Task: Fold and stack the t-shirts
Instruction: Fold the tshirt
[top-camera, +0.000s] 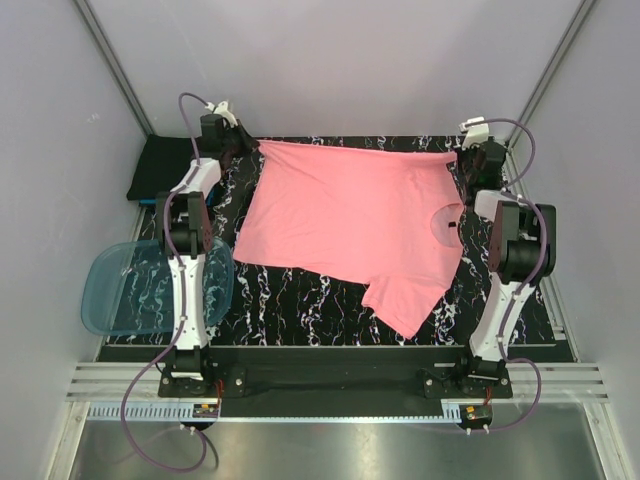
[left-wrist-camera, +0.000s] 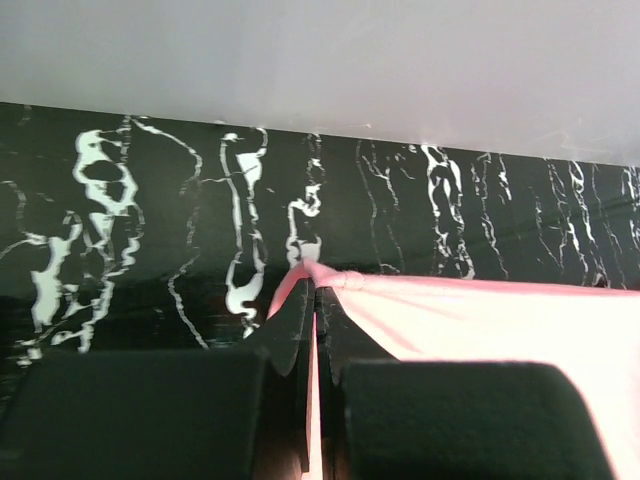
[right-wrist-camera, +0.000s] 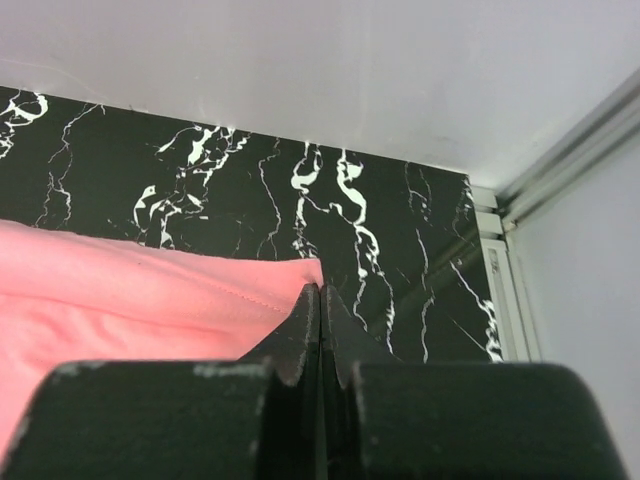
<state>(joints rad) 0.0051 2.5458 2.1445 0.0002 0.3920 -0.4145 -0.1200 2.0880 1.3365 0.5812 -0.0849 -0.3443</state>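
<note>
A salmon-pink t-shirt (top-camera: 350, 230) lies spread on the black marbled table (top-camera: 300, 300), neck opening to the right, one sleeve hanging toward the front. My left gripper (top-camera: 245, 145) is shut on the shirt's far left corner; pink cloth (left-wrist-camera: 480, 320) shows pinched between its jaws in the left wrist view. My right gripper (top-camera: 468, 160) is shut on the far right corner of the shirt (right-wrist-camera: 150, 290). A black t-shirt (top-camera: 160, 165) lies folded at the far left of the table. The edge of a blue shirt shows under it.
A translucent blue plastic tub (top-camera: 130, 290) sits at the left edge, partly off the table. White walls enclose the table on three sides, close behind both grippers. A metal rail (top-camera: 320, 385) runs along the near edge by the arm bases.
</note>
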